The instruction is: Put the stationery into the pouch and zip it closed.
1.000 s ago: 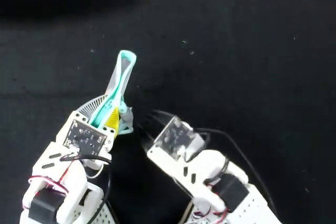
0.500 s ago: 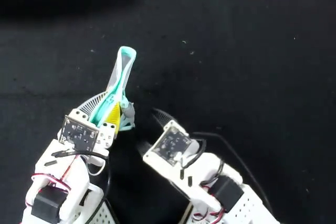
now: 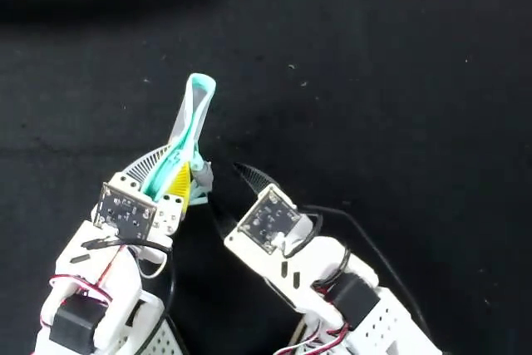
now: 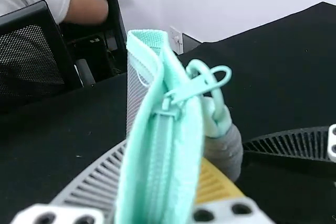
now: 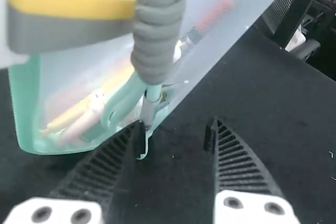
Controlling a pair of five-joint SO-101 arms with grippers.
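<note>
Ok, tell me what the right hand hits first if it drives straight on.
Probably the pouch, near its grey wrapped pull, which hangs just ahead of the open right hand. Depth is hard to judge.

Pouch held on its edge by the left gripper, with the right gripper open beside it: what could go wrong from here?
1. The right gripper is open just beside the grey-wrapped pull. If it closes there, it may pinch the pouch wall instead of the pull.
2. The left gripper clamps the pouch near one end only, so a tug on the zip could probably swing the pouch or slip it out of the grip.
</note>
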